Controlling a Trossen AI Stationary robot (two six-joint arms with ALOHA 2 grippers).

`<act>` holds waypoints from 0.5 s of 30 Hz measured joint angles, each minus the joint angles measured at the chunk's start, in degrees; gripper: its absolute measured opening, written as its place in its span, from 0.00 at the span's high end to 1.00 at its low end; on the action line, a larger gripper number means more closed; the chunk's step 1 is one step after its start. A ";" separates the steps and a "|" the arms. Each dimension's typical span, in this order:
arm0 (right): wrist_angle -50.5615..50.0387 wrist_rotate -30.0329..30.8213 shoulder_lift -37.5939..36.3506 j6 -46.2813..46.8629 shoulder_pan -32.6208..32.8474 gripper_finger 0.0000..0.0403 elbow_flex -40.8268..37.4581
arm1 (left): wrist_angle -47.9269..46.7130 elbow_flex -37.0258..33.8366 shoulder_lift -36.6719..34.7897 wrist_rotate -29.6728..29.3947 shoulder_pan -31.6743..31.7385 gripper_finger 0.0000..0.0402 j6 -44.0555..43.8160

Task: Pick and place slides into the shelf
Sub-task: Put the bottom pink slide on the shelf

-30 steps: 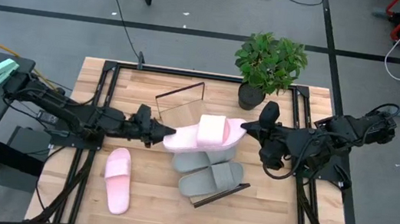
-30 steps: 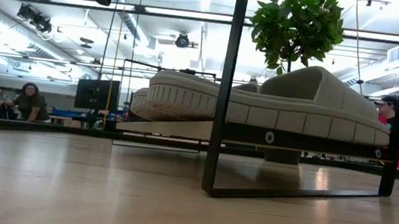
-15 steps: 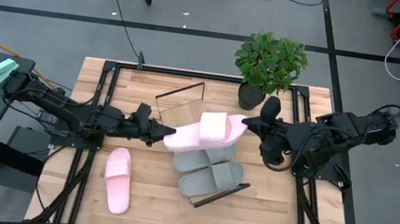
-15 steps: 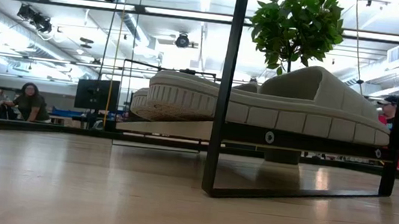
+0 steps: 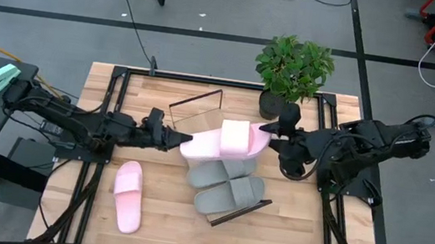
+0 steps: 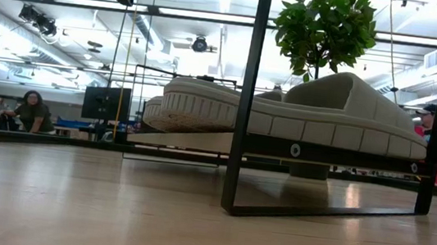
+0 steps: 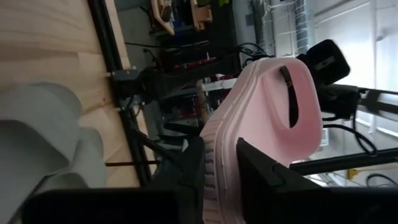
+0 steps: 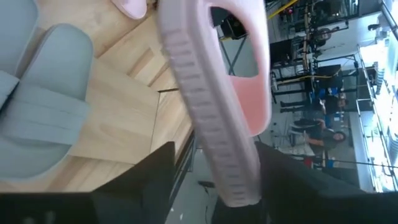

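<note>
Left gripper point(image 5: 174, 141) closed on heel end of pink slide point(image 5: 226, 142), holds it in air above shelf point(image 5: 227, 212). In left wrist view sole edge sits between dark fingers point(image 7: 258, 171). Right gripper point(image 5: 269, 130) at toe end of same slide; its two fingers stand on both sides of sole edge in right wrist view, firm grip cannot tell. Two grey slides point(image 5: 229, 193) lie side by side on shelf, under lifted slide. Second pink slide point(image 5: 129, 195) lies on table point(image 5: 114, 75), left of shelf. Plant point(image 5: 293, 70) at far edge.
</note>
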 joint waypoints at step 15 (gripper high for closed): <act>-9.15 4.81 -0.11 10.66 0.02 0.32 0.02 | -7.64 0.00 -0.04 -7.22 -0.14 0.86 4.25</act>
